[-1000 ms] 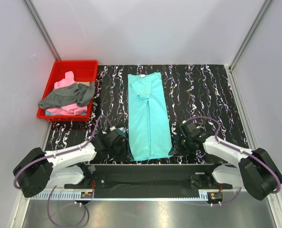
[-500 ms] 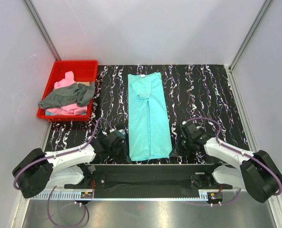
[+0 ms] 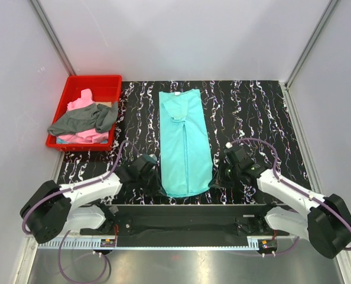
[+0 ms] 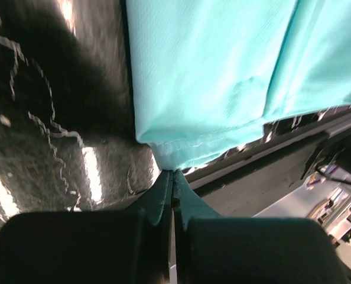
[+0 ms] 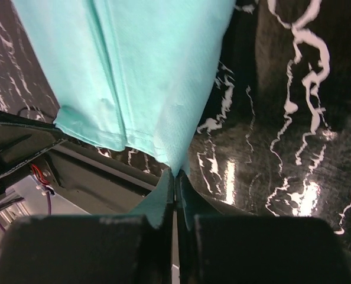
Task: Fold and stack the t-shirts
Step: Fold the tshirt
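Note:
The teal t-shirt lies as a long narrow strip down the middle of the black marbled table, sleeves folded in. My left gripper is shut on its near left hem corner. My right gripper is shut on its near right hem corner. Both corners are lifted a little off the table, so the near hem curves. The pink t-shirt and the dark grey t-shirt lie crumpled in the red bin.
The red bin stands at the back left of the table, its pile spilling over the left rim. The black arm-mount rail runs along the table's near edge, right behind both grippers. Grey walls close in left, right and back.
Both grippers have closed in on the teal shirt's near corners and shut on them. The near hem has risen slightly and moved a little away from the rail.

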`<action>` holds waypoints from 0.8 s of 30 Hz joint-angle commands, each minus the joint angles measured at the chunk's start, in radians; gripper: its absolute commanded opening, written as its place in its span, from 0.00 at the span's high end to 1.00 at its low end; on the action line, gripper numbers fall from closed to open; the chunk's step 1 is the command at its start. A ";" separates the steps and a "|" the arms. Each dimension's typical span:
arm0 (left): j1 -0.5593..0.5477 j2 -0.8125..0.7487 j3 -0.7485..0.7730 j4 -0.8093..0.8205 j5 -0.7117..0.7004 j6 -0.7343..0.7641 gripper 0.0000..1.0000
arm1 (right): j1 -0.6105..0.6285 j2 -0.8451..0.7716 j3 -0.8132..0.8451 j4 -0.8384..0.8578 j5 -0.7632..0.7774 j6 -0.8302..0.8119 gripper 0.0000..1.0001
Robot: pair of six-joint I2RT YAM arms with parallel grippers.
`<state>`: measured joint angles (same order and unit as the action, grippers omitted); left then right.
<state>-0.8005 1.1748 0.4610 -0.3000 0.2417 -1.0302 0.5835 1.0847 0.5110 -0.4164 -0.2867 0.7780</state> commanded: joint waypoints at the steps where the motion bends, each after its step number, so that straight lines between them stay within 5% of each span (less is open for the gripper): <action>1: 0.038 0.032 0.103 -0.016 0.008 0.058 1.00 | 0.009 0.032 0.090 -0.033 0.058 -0.052 1.00; 12: 0.233 0.181 0.385 -0.151 -0.002 0.219 1.00 | -0.022 0.280 0.421 -0.070 0.113 -0.229 1.00; 24: 0.428 0.508 0.827 -0.182 0.036 0.371 1.00 | -0.195 0.593 0.794 -0.022 -0.032 -0.401 1.00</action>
<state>-0.4000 1.6428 1.1664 -0.4854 0.2520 -0.7212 0.4156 1.6287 1.2060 -0.4740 -0.2722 0.4500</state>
